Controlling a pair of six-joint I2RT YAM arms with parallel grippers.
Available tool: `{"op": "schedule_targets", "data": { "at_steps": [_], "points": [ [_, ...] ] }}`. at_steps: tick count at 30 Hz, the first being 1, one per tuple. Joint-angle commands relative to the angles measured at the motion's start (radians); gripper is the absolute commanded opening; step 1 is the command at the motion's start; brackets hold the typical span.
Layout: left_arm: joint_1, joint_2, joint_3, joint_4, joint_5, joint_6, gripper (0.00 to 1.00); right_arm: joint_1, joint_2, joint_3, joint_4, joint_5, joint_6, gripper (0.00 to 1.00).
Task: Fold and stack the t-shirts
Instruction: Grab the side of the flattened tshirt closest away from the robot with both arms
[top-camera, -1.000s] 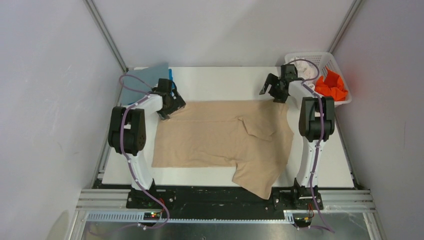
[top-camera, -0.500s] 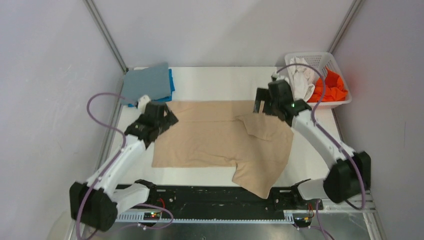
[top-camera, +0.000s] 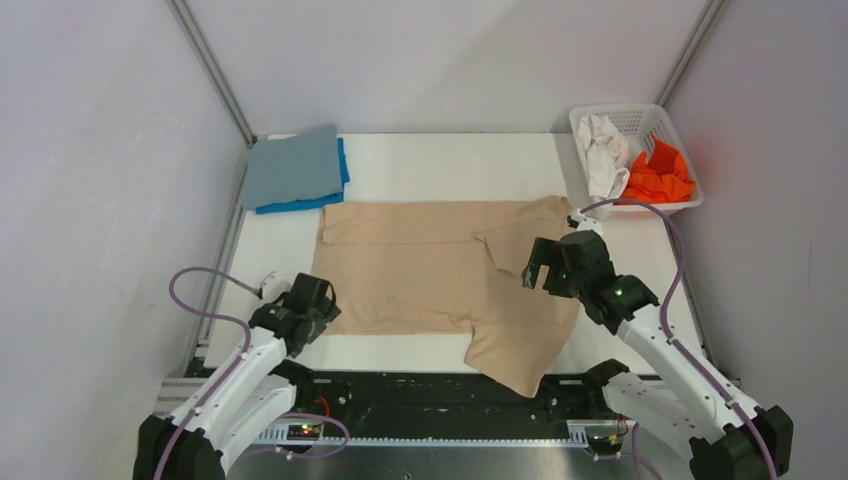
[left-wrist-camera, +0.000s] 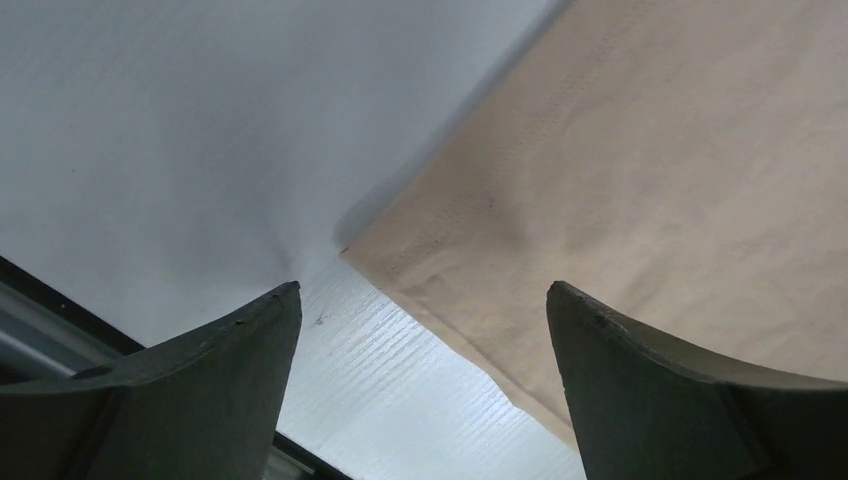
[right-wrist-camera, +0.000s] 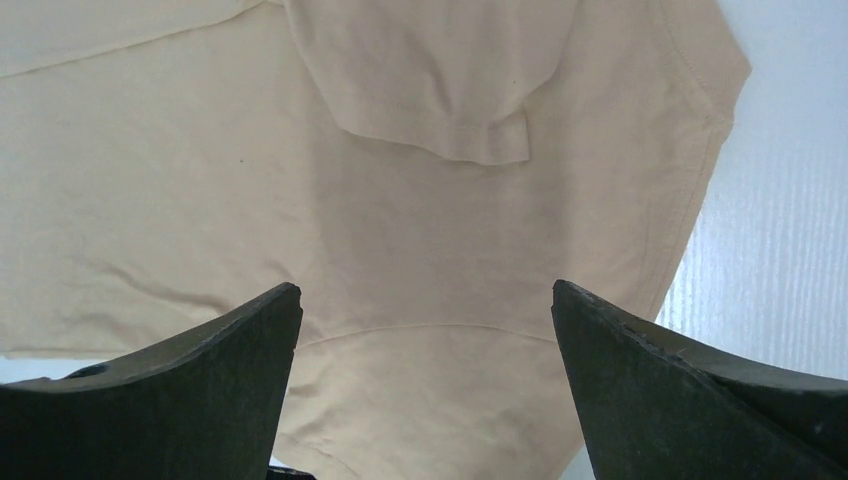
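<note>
From above, only the left arm reaches low: the left gripper (top-camera: 322, 305) at the near-left corner of the tan t-shirt (top-camera: 430, 265) spread on the table (top-camera: 450, 160), the right gripper (top-camera: 538, 275) over its right side. Left wrist: claw gaping, empty, above the hem corner. Right wrist: claw equally wide over the cloth.

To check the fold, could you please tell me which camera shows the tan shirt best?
The top view: the whole tan shirt lies spread out. The left wrist view shows only one corner; the right wrist view shows just the part around the folded sleeve.
</note>
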Motion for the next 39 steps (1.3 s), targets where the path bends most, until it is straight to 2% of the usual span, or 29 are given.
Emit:
{"op": "schedule_targets", "data": {
  "at_steps": [1, 8, 20, 22, 24, 25, 27, 31, 33, 35, 36, 39],
  "points": [
    [0.004, 0.012, -0.009, -0.002, -0.039, -0.123, 0.93, 0.005, 0.006, -0.006, 0.025, -0.026, 0.021, 0.99],
    [0.005, 0.049, -0.009, 0.016, -0.058, -0.252, 0.72, 0.005, 0.037, -0.005, 0.047, -0.054, 0.007, 0.99],
    [0.003, 0.278, 0.031, 0.1, -0.002, -0.264, 0.53, -0.035, -0.015, 0.0, 0.033, -0.081, -0.008, 0.99],
    [0.001, 0.321, 0.041, 0.133, 0.014, -0.259, 0.43, -0.041, -0.024, 0.005, 0.018, -0.093, -0.01, 0.99],
    [-0.003, 0.349, 0.057, 0.14, 0.013, -0.247, 0.27, -0.042, -0.031, 0.009, 0.006, -0.099, -0.013, 0.99],
    [-0.003, 0.353, 0.06, 0.141, 0.009, -0.246, 0.12, -0.041, -0.031, 0.012, 0.002, -0.114, -0.019, 0.99],
    [-0.003, 0.355, 0.064, 0.142, -0.001, -0.241, 0.02, -0.036, -0.023, 0.019, -0.018, -0.152, -0.025, 0.99],
    [-0.004, 0.299, 0.056, 0.144, -0.033, -0.223, 0.0, 0.054, 0.021, 0.023, -0.086, -0.217, -0.006, 0.95],
    [-0.003, 0.269, 0.049, 0.145, -0.051, -0.215, 0.0, 0.155, 0.061, 0.022, -0.138, -0.203, 0.027, 0.92],
    [-0.003, 0.247, 0.043, 0.147, -0.06, -0.21, 0.0, 0.33, 0.11, 0.019, -0.191, -0.145, 0.079, 0.89],
    [-0.004, 0.242, 0.044, 0.149, -0.061, -0.205, 0.0, 0.375, 0.128, 0.016, -0.211, -0.137, 0.093, 0.87],
    [-0.004, 0.234, 0.051, 0.15, -0.061, -0.173, 0.0, 0.55, 0.209, 0.004, -0.223, -0.152, 0.151, 0.82]
  ]
}}
